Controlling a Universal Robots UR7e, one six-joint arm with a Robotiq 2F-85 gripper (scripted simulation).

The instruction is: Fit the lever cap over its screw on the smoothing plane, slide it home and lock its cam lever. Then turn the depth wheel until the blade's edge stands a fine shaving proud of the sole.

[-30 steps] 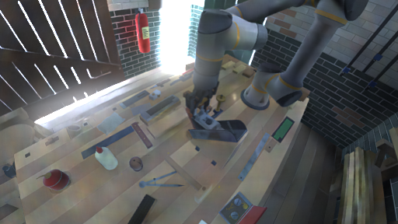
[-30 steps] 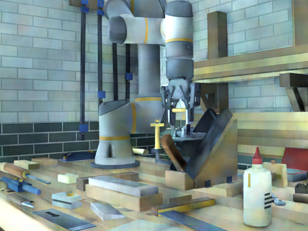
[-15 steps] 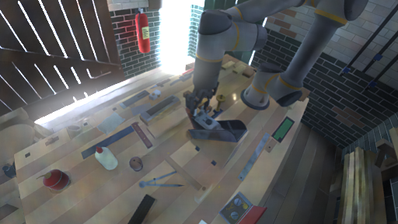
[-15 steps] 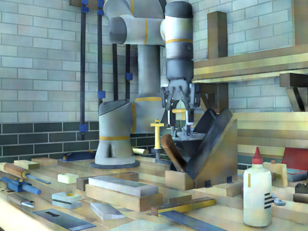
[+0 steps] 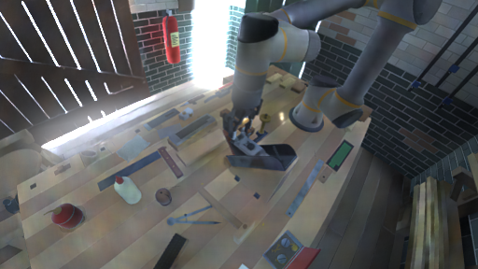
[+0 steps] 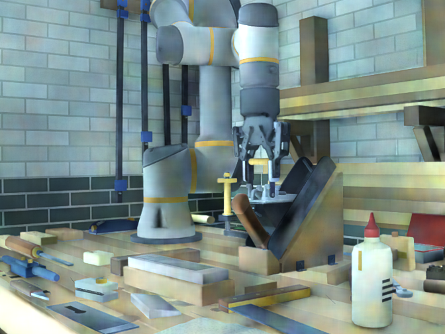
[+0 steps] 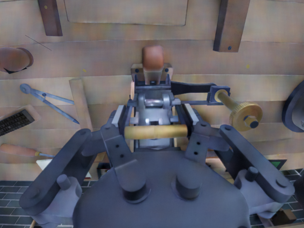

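Observation:
The lever cap (image 7: 152, 116) (image 6: 265, 196) is a grey metal piece with a brass cross handle (image 7: 155, 132) (image 6: 258, 161). It lies on the smoothing plane (image 5: 261, 156) (image 6: 289, 200), which rests tilted in a wooden cradle at the bench's middle. My gripper (image 7: 155, 122) (image 6: 258, 187) (image 5: 239, 133) comes straight down from above, and its fingers clamp the cap's two sides. The brass depth wheel (image 7: 245, 117) (image 6: 226, 196) sticks out on a shaft beside the plane. The plane's brown wooden handle (image 7: 152, 56) (image 6: 250, 220) points away from the cap.
A white glue bottle (image 6: 371, 274) (image 5: 127, 189) stands near the bench edge. Dividers (image 7: 48, 102) (image 5: 193, 217), a chisel (image 7: 24, 150), sharpening stones (image 6: 178, 271), rulers and wood blocks lie scattered around. The robot's base (image 6: 167, 196) stands behind the plane.

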